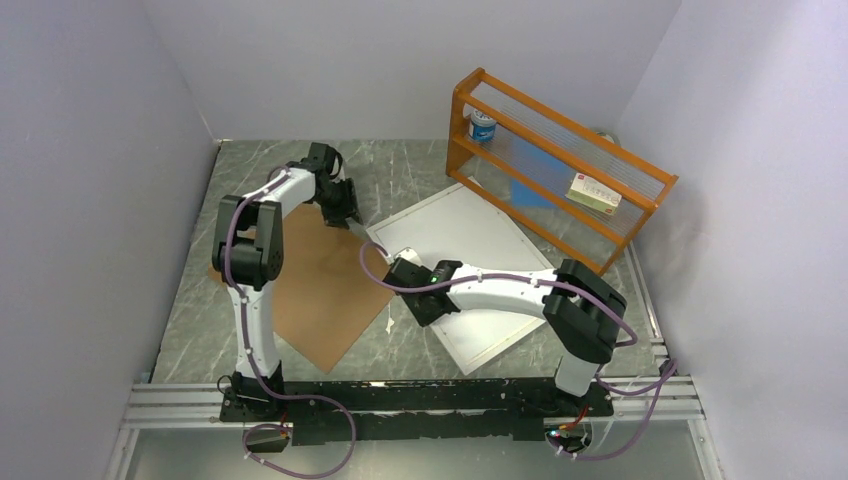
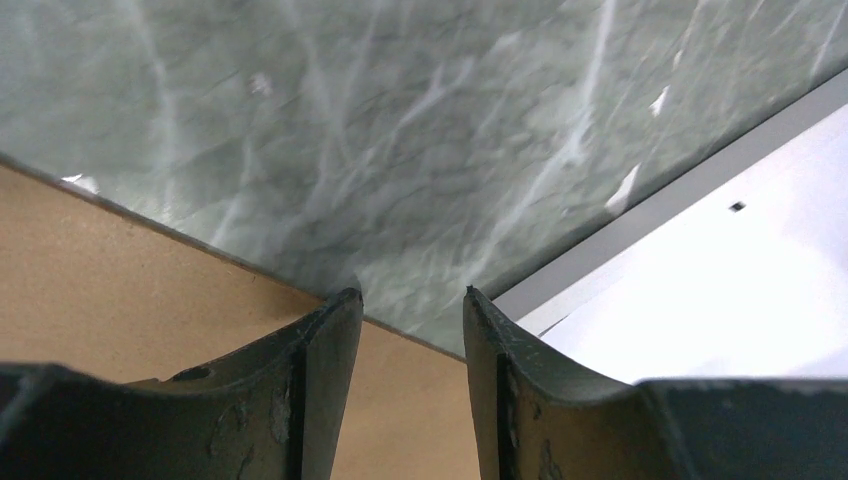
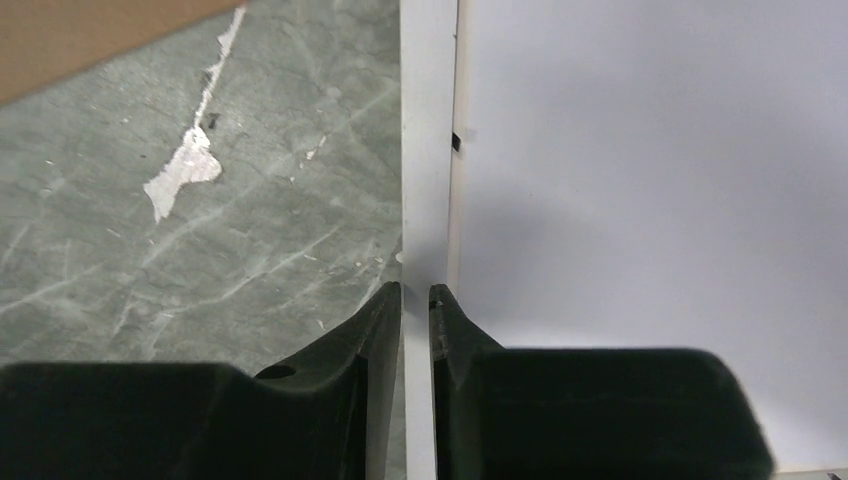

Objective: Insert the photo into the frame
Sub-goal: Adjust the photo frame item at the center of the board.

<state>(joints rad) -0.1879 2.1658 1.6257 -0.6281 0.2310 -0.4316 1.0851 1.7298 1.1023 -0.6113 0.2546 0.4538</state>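
As the right claw [image 3: 415, 296] straddles it, the frame [image 3: 428, 150] lies flat.

Place: a robot lab, not a home or a shop.
Arms: a left arm [image 1: 255, 250] and a right arm [image 1: 520, 290], both white and black, stand side by side at the near edge of the table [image 1: 400, 165].
Rail: both arms are bolted to a metal rail [image 1: 160, 405].
Cables: purple cables [image 1: 320, 440] run along the arms and loop by the rail.
Light: a small green light [image 1: 437, 268] glows on the right arm.
Walls: plain pale walls [image 1: 90, 150] stand close on three sides, like a box.
Table top: grey stone look with white chips.
Rack: an orange rack [image 1: 560, 165] holds a can [image 1: 482, 126], a small box [image 1: 593, 193] and a blue sheet.
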